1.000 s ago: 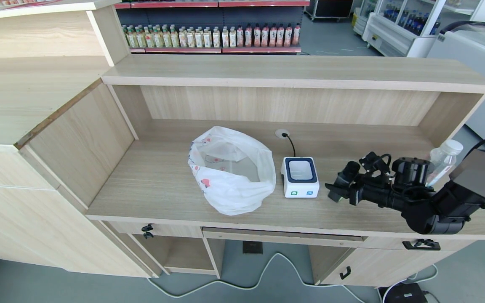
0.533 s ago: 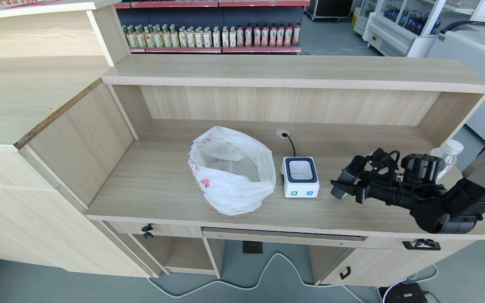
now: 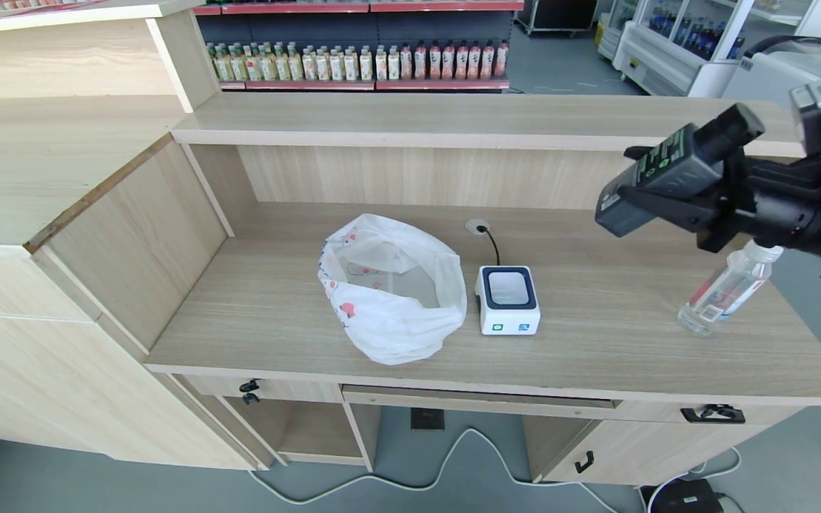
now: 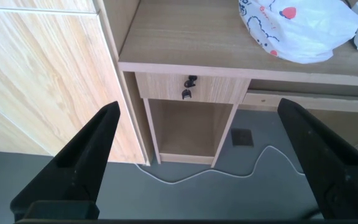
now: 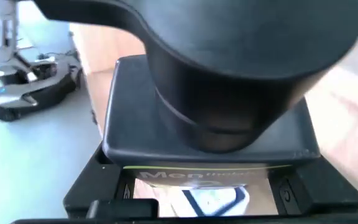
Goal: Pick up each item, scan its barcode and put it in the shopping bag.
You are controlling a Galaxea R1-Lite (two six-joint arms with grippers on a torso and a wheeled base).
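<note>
Right claw (image 3: 695, 187) is up high, clenched around a dark bottle (image 3: 656, 174) with a black cap, held aslant in the air. Down and away to the claw's left sits the scanner (image 3: 508, 299), window facing up, on the surface (image 3: 596, 349). Just past it, farther left again, the shopping bag (image 3: 389, 285) lies with its mouth open. Beneath the claw a clear water bottle (image 3: 727, 288) stands on the surface, not yet picked. Left claw (image 4: 197, 106) is released, fingers wide apart, well above table height in front of the surface's left end, with the bag up and off to its right.

The scan looks like the step in hand. To do it well, bring the dark bottle low over the scanner window and turn the wrist so the barcode faces the glass. I can't tell which face carries the code, so a slow roll above the window is the safe bet. Take the descent leftward first, clear of the water bottle, and hold the squeeze firm, since that smooth plastic could slip.
</note>
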